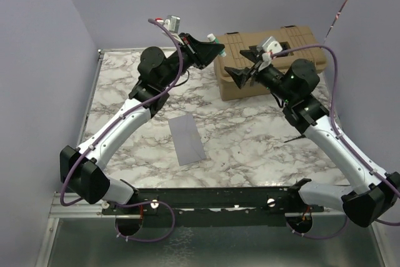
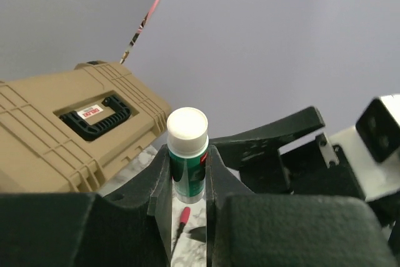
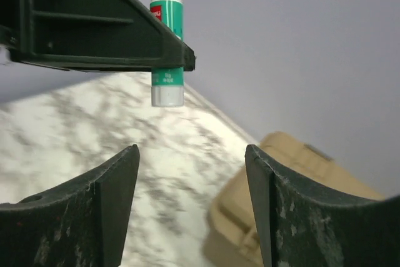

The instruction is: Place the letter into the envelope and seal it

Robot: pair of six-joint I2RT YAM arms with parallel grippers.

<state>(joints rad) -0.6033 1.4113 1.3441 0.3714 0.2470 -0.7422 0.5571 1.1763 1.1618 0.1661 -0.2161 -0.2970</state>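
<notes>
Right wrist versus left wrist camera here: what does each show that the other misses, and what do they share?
Only the right wrist view: the right hand's open fingers from behind, and the glue stick's pale bottom end below the left hand's finger. Only the left wrist view: the toolbox's black handle and label, and the stick's white cap end-on. Both: the glue stick clamped in the left hand, the tan toolbox, marble table, lilac wall.

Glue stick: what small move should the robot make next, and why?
Probably move the open right gripper onto the pale bottom end of the glue stick and close on it. The left gripper holds the stick raised, apparently capped, and the envelope lies flat on the table.
</notes>
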